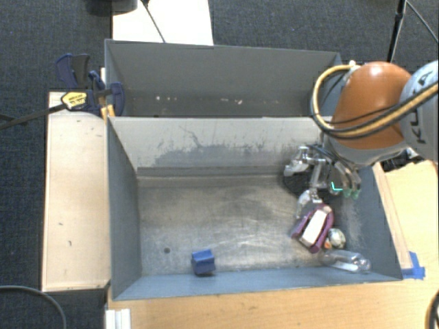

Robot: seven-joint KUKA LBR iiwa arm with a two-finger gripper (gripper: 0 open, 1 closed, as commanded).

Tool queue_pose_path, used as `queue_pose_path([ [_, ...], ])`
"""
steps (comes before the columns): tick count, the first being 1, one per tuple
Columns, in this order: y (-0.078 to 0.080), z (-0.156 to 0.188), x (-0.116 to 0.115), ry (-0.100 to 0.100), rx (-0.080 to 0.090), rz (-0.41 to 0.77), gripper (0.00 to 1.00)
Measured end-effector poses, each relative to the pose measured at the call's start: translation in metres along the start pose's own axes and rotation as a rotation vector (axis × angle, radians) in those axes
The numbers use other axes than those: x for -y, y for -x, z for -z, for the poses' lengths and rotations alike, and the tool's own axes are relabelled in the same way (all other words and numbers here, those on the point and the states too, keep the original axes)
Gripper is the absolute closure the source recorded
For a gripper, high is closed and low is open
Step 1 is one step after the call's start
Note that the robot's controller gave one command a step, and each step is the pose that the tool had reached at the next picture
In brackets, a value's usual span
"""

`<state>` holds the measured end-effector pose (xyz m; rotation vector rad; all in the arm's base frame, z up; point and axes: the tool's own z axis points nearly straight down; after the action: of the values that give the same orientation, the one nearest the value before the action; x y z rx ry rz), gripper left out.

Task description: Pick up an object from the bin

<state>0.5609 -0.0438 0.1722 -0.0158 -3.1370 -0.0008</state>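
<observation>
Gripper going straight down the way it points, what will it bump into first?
Probably the purple and white block just under the gripper, by the right side of the bin. The gap between them is hard to judge from this view.

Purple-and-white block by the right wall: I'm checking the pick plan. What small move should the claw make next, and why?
Probably a short descent onto it: the claw is directly at the upper end of the purple-and-white block, while the blue block lies far off.
</observation>
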Motion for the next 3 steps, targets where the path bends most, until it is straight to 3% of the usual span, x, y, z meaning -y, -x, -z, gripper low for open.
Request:
queue_pose_path([
  [1,0.003,-0.045,0.072,0.002,0.006,-0.217,0.00],
  [2,0.028,-0.089,0.080,0.004,0.018,-0.334,0.00],
  [3,0.026,-0.089,0.080,0.003,0.012,-0.329,1.00],
])
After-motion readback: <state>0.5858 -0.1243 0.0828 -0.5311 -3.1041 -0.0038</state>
